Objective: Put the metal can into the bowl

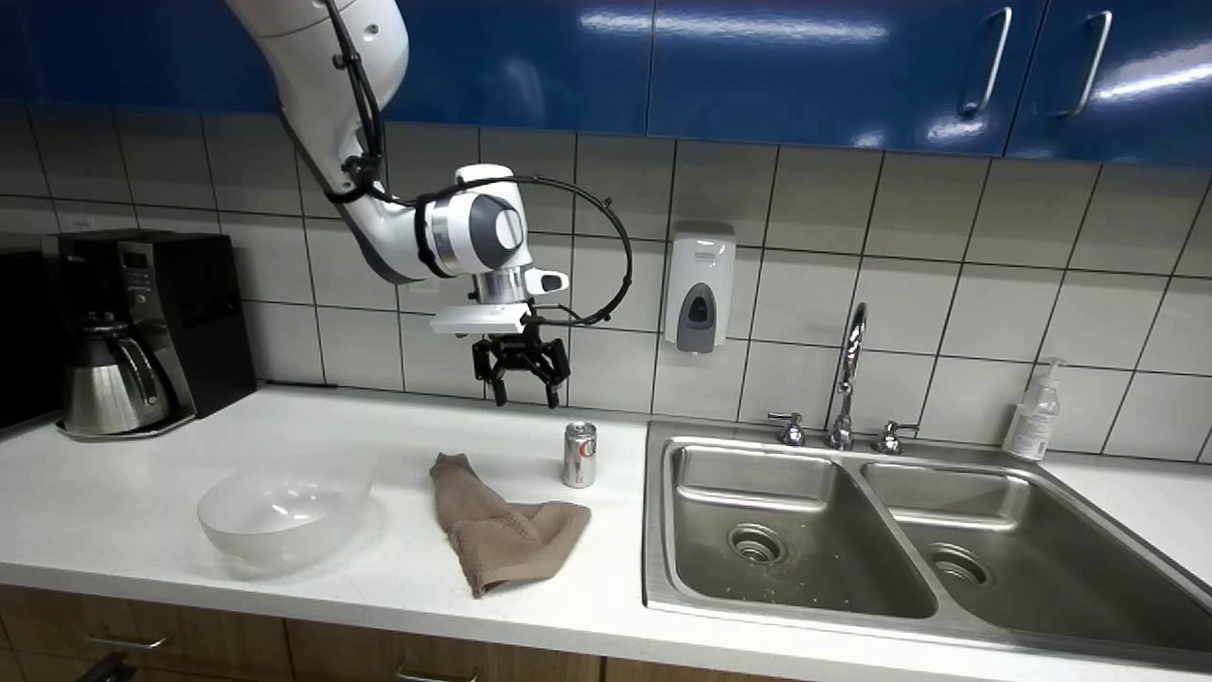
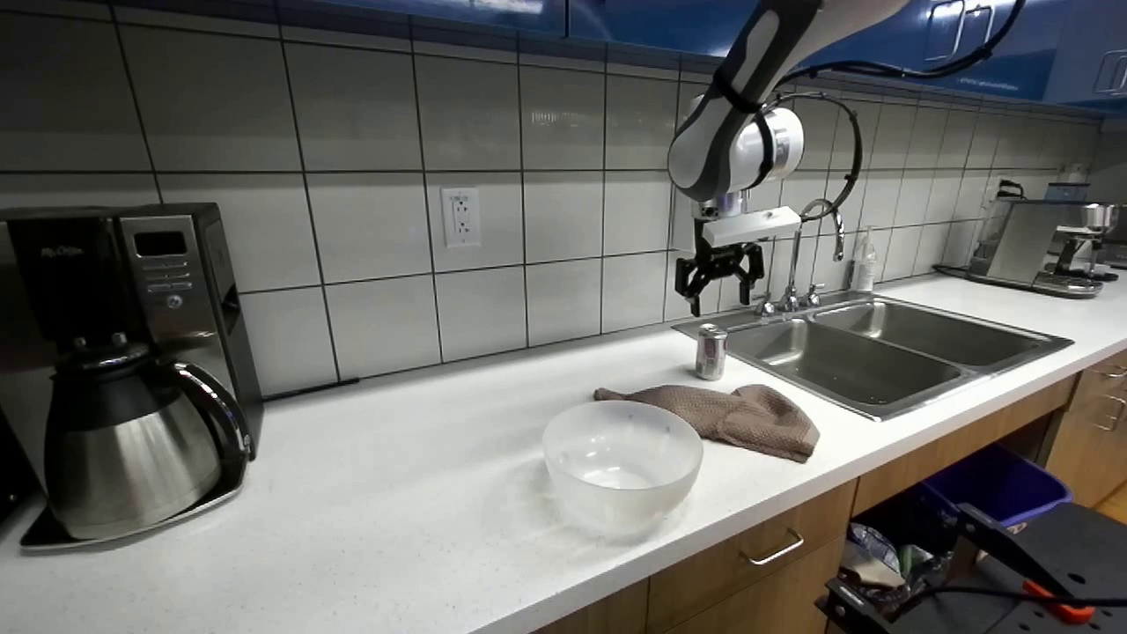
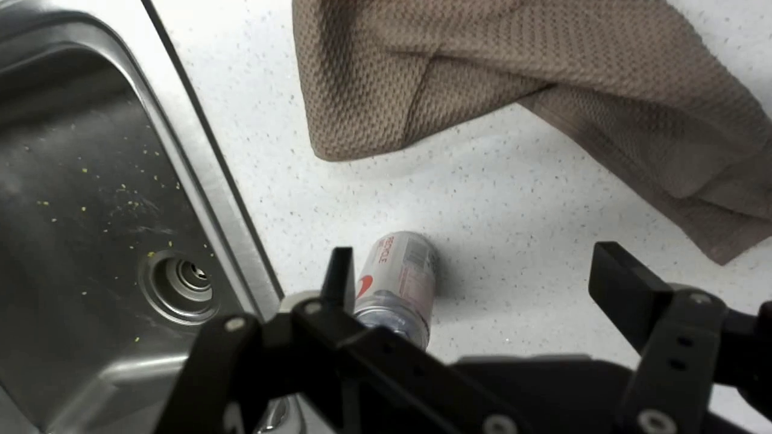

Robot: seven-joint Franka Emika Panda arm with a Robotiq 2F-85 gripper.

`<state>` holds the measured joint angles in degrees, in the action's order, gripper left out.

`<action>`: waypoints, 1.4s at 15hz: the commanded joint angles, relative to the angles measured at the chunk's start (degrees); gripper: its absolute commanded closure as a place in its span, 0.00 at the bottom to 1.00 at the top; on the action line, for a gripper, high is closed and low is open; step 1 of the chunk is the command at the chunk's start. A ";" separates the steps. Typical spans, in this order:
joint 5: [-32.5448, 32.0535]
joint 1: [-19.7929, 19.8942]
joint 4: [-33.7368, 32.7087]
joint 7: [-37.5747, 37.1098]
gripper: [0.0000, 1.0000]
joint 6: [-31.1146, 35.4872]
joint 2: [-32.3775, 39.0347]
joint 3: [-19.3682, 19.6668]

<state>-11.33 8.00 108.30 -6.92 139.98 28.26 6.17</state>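
Note:
The metal can [image 1: 579, 457] stands upright on the white counter, left of the sink in an exterior view. It is silver with red print and also shows in an exterior view [image 2: 710, 354]. In the wrist view the can [image 3: 403, 274] lies near the left finger, which hides part of its top. The translucent whitish bowl [image 1: 256, 547] sits near the counter's front edge, and it shows in an exterior view [image 2: 621, 512] with nothing in it. The bowl is out of the wrist view. My black gripper [image 1: 526, 395] is open and empty, pointing down above the can's height.
A brown cloth [image 1: 511, 530] lies on the counter between bowl and can. The steel double sink [image 1: 660, 530] is just beside the can. The faucet [image 1: 846, 379] rises at the back. A coffee maker with a steel carafe [image 2: 132, 458] stands at the far end. Blue cabinets [image 1: 530, 57] hang above.

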 commanded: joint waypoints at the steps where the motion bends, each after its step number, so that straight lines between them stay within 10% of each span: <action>1: 2.89 0.58 -7.95 2.97 0.00 -0.81 5.79 0.60; 21: 9.83 5.45 -26.58 3.41 0.00 -3.11 21.91 1.26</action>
<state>-3.08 12.67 85.61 -5.27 139.19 47.91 7.46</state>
